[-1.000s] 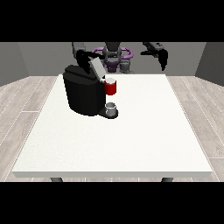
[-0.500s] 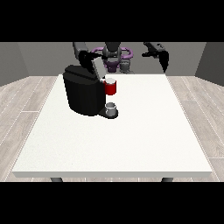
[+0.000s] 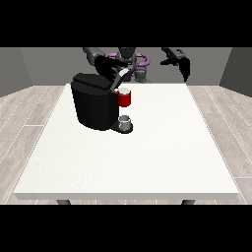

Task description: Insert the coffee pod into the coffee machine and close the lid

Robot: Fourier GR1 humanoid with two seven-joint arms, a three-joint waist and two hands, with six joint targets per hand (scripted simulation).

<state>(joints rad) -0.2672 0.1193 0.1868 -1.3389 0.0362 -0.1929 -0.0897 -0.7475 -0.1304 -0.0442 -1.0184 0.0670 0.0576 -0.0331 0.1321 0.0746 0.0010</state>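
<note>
Coffee machine: a boxy, matte black coffee machine (image 3: 94, 103) stands on the table's far-left part; its body is blocky with rounded top edges, and a flat black base juts out toward the view's right.
Brew head: a glossy red cylindrical part (image 3: 125, 99) with a pale top sits at the machine's front, directly below the hand at the view's left.
Lid: a pale grey hinged lid (image 3: 112, 79) stands tilted up above the red part, not closed.
Cup: a small grey metal-looking cup (image 3: 125, 120) rests on the machine's base, straight below the red part.
Coffee pod: no separate pod can be made out; whether the pale disc atop the red part is the pod cannot be told.
Hand at the view's left: the black hand (image 3: 104, 63) is at the raised lid, just above the machine's top; how its fingers lie cannot be told, since the black hand is dark and without detail.
Hand at the view's right: the black hand (image 3: 184, 65) hangs in the air well apart from the machine, fingers pointing down and relaxed, holding nothing.
Table: a large, smooth white rectangular table (image 3: 147, 157) spreads below both hands.
Surroundings: pale wood-plank floor (image 3: 22, 123) lies around the table, with grey walls (image 3: 29, 66) behind.
</note>
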